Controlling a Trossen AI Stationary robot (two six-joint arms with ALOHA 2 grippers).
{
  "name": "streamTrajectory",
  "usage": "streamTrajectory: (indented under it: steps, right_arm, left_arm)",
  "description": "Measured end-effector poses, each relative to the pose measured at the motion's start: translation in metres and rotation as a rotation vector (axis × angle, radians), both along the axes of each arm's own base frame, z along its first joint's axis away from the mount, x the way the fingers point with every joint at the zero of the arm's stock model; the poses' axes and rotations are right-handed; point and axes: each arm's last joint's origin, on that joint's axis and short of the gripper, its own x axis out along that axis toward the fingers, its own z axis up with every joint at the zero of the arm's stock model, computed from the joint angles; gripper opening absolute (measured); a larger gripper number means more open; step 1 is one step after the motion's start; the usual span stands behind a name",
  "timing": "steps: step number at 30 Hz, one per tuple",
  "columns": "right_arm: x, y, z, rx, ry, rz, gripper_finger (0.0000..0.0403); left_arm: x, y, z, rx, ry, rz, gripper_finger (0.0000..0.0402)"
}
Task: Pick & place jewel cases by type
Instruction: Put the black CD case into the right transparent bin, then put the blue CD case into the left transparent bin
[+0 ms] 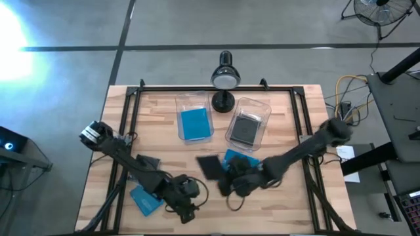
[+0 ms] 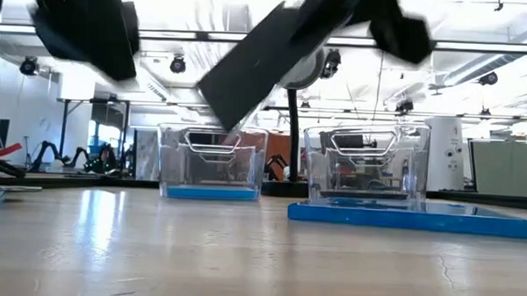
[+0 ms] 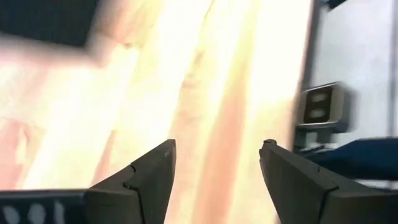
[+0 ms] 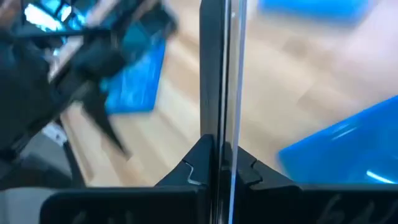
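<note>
My right gripper (image 1: 226,178) is shut on a dark jewel case (image 1: 210,167), held in the air above the table's middle front; it shows tilted in the low view (image 2: 249,68). A blue case (image 1: 239,158) lies flat on the table beside it, partly under the right arm. Another blue case (image 1: 146,200) lies at the front left. My left gripper (image 3: 217,162) is open and empty near the front edge (image 1: 186,208). The left clear bin (image 1: 195,121) holds a blue case and the right bin (image 1: 248,124) a dark one. My right gripper pinches the dark case between its two fingers, one on each flat face, at one edge (image 4: 217,146). The fingers come from the table's right. The case stands out beyond the fingertips, edge-on in the wrist view, lifted clear of the table and tilted.
A black desk lamp (image 1: 224,78) stands at the far edge between the two bins. A dark frame (image 1: 216,88) runs round the table top. Bare wood lies at the front right and far left.
</note>
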Motion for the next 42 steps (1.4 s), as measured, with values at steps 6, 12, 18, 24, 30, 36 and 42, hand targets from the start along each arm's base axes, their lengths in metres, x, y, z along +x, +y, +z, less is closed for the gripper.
streamTrajectory:
  steps: [6,12,18,24,30,36,42]
  right_arm:
    - [-0.059,-0.041,0.066,-0.299,0.061,-0.033,0.0009]
    - [-0.104,-0.108,0.092,-0.31,0.356,0.07,0.0009]
    - [-0.102,-0.174,0.087,-0.197,0.486,0.253,0.0009]
    - [-0.088,-0.233,0.052,0.035,0.553,0.399,0.0016]
    - [-0.075,-0.271,0.014,0.1,0.692,0.352,0.008]
    - [-0.074,-0.283,0.019,-0.327,1.058,0.221,0.0184]
    - [-0.079,-0.264,0.087,-0.874,1.092,-0.003,0.025]
  left_arm:
    - [-0.013,-0.001,0.017,-0.016,-0.082,0.136,0.0213]
    - [-0.014,0.0,0.022,-0.039,-0.118,0.232,0.0213]
    - [-0.012,0.001,0.023,-0.017,-0.164,0.274,0.0214]
    - [-0.01,-0.001,0.027,-0.051,-0.201,0.283,0.0214]
    - [-0.011,-0.007,0.029,-0.074,-0.228,0.273,0.0213]
    - [-0.017,-0.015,0.029,-0.083,-0.227,0.257,0.0213]
    - [-0.022,-0.019,0.029,-0.061,-0.242,0.267,0.0213]
